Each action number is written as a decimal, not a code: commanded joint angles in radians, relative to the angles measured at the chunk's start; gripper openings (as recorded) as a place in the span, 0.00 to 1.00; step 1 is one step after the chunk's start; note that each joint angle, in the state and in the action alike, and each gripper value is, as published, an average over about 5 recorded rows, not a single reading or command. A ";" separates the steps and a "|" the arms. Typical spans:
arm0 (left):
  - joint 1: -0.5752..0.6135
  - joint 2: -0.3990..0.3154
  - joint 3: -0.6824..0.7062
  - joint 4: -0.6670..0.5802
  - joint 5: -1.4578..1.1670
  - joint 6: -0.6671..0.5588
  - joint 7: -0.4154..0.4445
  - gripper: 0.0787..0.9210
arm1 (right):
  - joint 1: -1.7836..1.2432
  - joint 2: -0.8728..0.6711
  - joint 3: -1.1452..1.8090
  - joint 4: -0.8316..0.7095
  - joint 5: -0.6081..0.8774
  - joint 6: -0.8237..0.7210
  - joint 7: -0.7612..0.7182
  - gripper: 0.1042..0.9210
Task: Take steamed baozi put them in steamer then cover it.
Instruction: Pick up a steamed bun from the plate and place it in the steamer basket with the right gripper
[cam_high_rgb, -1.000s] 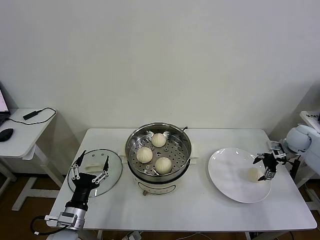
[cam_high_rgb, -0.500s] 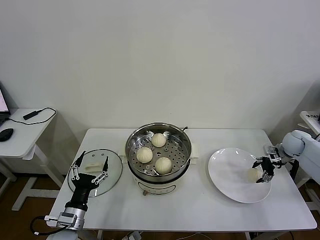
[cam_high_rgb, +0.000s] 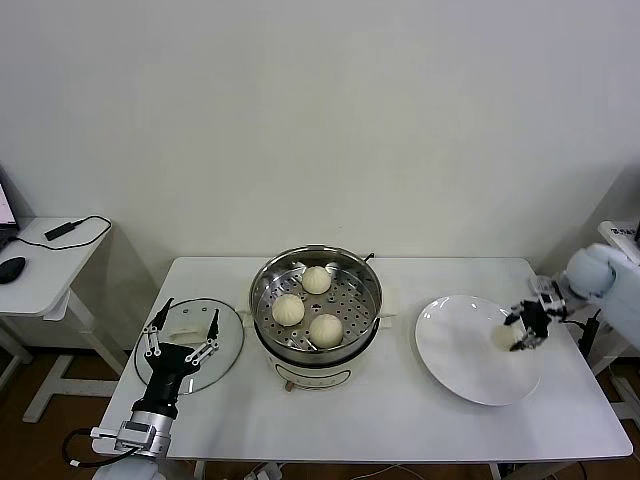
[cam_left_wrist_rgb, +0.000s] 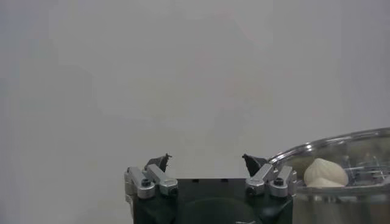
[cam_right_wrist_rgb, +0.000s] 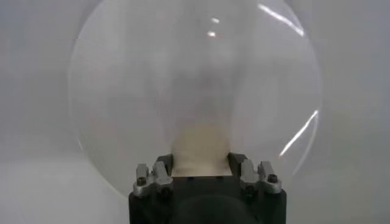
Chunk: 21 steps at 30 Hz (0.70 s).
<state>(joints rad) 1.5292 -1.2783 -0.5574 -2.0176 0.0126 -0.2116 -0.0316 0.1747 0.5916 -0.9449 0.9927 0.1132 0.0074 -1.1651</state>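
Note:
The steel steamer (cam_high_rgb: 316, 262) stands mid-table on its white base, with three cream baozi (cam_high_rgb: 325, 328) on its perforated tray. My right gripper (cam_high_rgb: 514, 330) is shut on the fourth baozi (cam_high_rgb: 502, 336) and holds it at the right part of the white plate (cam_high_rgb: 455, 355). In the right wrist view the baozi (cam_right_wrist_rgb: 200, 148) sits between the jaws over the plate (cam_right_wrist_rgb: 122, 91). My left gripper (cam_high_rgb: 183, 336) is open and empty, parked over the glass lid (cam_high_rgb: 228, 345) at the left. The left wrist view shows the steamer (cam_left_wrist_rgb: 341, 146) with a baozi (cam_left_wrist_rgb: 325, 173) in it.
A white side table (cam_high_rgb: 40, 262) with a cable and a mouse stands at the far left. The table's front edge runs close below the plate and the lid. Bare white tabletop lies between the steamer and the plate.
My right gripper has closed on the last baozi. The left arm has not moved.

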 joint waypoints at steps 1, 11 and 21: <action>-0.003 0.000 0.004 -0.002 0.000 0.003 0.000 0.88 | 0.299 0.008 -0.199 0.083 0.108 -0.030 -0.089 0.64; -0.004 -0.002 0.009 -0.006 0.000 0.003 -0.002 0.88 | 0.694 0.244 -0.517 0.206 0.439 -0.146 -0.122 0.63; -0.005 -0.001 0.012 -0.004 -0.002 0.002 -0.003 0.88 | 0.710 0.496 -0.550 0.254 0.558 -0.251 -0.030 0.62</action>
<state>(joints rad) 1.5249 -1.2805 -0.5462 -2.0229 0.0106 -0.2098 -0.0347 0.7721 0.9392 -1.4038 1.1994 0.5435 -0.1844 -1.2125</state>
